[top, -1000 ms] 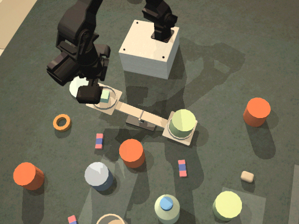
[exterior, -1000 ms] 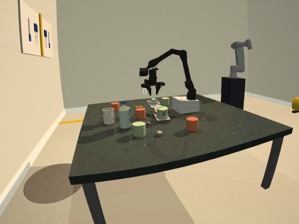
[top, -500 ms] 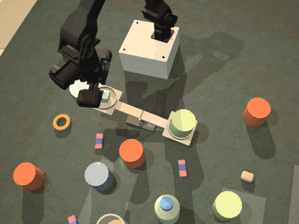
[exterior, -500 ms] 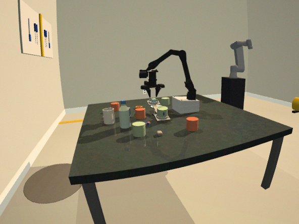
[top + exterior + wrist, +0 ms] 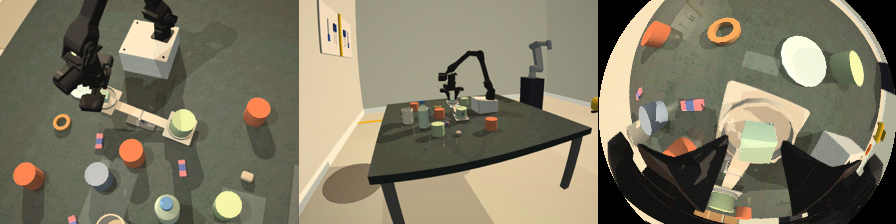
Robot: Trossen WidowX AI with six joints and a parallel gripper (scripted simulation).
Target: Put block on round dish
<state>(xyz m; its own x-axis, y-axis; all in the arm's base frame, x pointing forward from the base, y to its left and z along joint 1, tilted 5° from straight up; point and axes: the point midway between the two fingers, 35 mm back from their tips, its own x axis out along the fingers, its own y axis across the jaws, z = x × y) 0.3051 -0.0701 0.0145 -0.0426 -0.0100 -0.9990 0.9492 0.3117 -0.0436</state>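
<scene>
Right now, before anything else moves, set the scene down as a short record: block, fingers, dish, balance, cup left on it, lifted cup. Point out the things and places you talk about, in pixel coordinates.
block: green (image 5: 106,96) (image 5: 758,142), uncovered on one end of the balance
fingers: open (image 5: 452,99) (image 5: 754,144), block between them, not gripped
dish: white, round (image 5: 80,91) (image 5: 803,61), block not on it
balance: pale beam (image 5: 129,109) (image 5: 733,176), a pan at each end
cup on balance: green (image 5: 183,123) (image 5: 461,112) (image 5: 721,201), upside down on the other end
lifted cup: off the balance; probably the green one beside the dish (image 5: 847,68)

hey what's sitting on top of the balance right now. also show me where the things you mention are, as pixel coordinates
A green block (image 5: 105,96) (image 5: 452,100) (image 5: 758,142) is on one end; a green cup (image 5: 183,123) (image 5: 461,112) (image 5: 721,201) is on the other. Whatever may be under that cup is covered.
</scene>
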